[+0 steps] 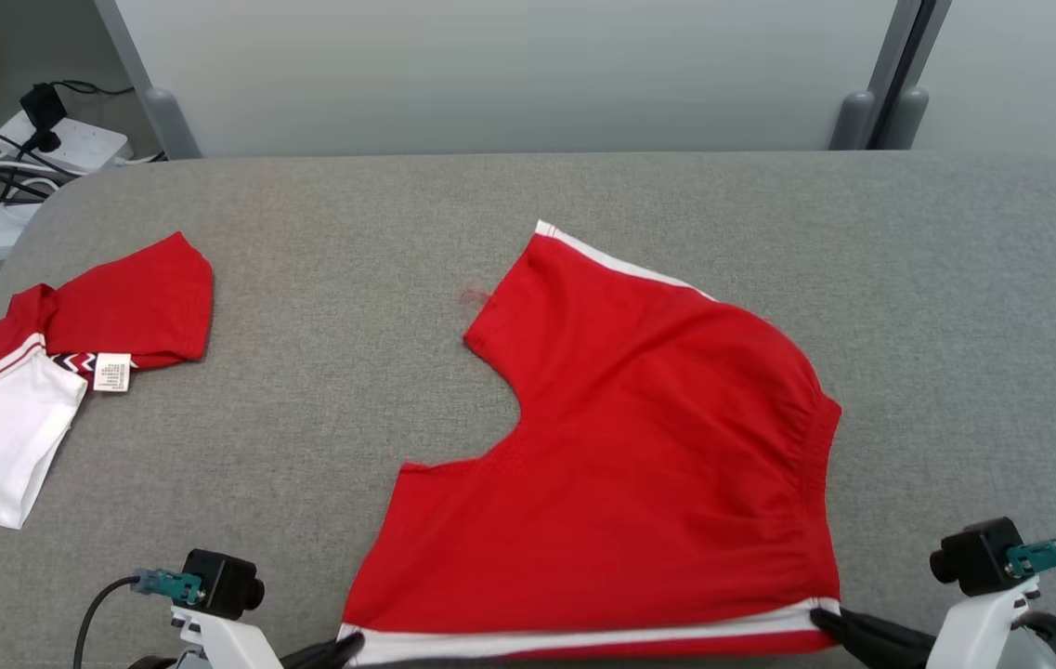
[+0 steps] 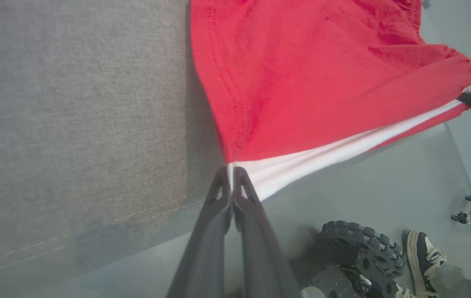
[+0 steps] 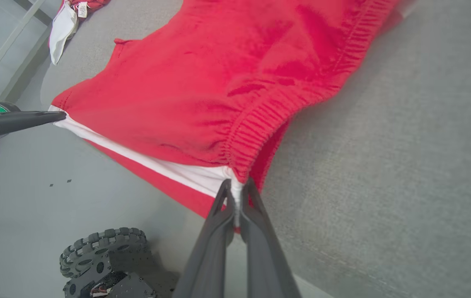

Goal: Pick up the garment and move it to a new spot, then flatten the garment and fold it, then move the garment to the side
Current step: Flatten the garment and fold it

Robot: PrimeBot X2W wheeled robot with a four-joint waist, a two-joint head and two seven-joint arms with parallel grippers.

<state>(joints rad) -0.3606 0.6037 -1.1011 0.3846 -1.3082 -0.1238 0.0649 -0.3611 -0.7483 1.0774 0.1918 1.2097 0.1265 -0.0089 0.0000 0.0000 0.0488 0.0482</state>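
Head view: two red garments (image 1: 639, 446) (image 1: 133, 307)

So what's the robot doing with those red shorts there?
The robot is handling a pair of red shorts on a grey padded table. Its left gripper is shut on the leg-hem corner and its right gripper on the waistband corner, with the white-striped side pulled straight between them at the table's near edge. The rest lies fairly flat, not yet folded. Another red and white garment lies crumpled at the table's left end.

Red shorts (image 1: 639, 465) with white side stripe lie spread, near edge lifted.
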